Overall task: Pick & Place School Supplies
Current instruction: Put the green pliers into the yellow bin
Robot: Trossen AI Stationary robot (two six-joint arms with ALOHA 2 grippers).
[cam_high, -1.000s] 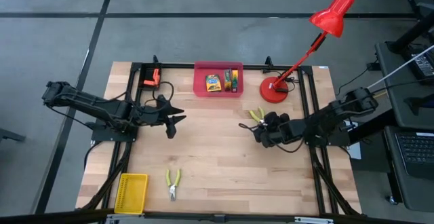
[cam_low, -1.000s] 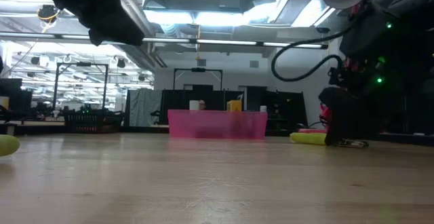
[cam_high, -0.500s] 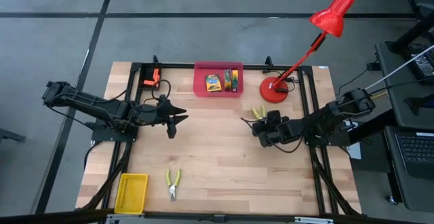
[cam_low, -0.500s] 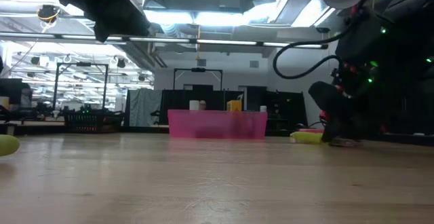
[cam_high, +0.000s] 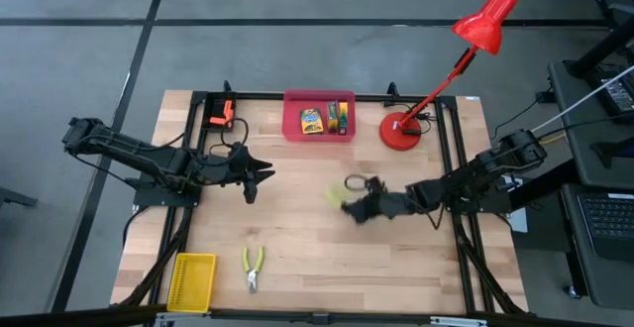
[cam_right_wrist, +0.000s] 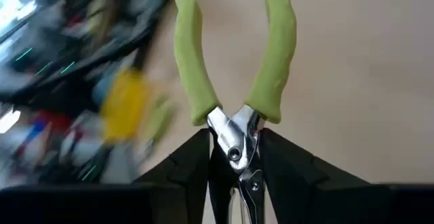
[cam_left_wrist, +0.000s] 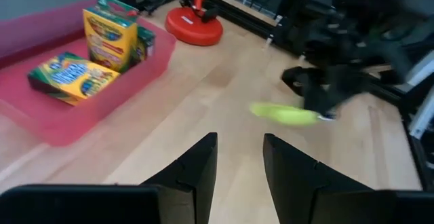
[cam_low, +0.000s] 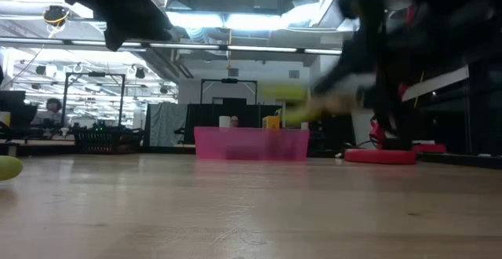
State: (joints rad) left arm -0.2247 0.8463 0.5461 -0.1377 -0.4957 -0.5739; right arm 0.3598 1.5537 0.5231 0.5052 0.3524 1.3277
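Holding on my right arm: the right gripper [cam_right_wrist: 234, 163] has its fingers clamped on the metal head of a pair of pliers [cam_right_wrist: 234, 68], green handles pointing away from the wrist.
Right arm position: I see it stretched out over the middle of the table [cam_high: 297, 228], blurred in the high view, pliers lifted off the wood.
Left gripper [cam_left_wrist: 239, 159]: fingers parted with nothing between them, hovering over the left half of the table, facing the centre.
Crayon boxes [cam_left_wrist: 91, 54]: three yellow-and-green ones inside the pink tray [cam_high: 317, 129] at the far edge; one lies flat, the others stand on edge.
Second pliers [cam_high: 252, 267]: lying on the wood near the front edge, just beside the yellow bin [cam_high: 192, 280].
Red lamp [cam_high: 401, 131]: base just beside the pink tray.
Orange sticks: in a small black holder at the far-left corner of the table.
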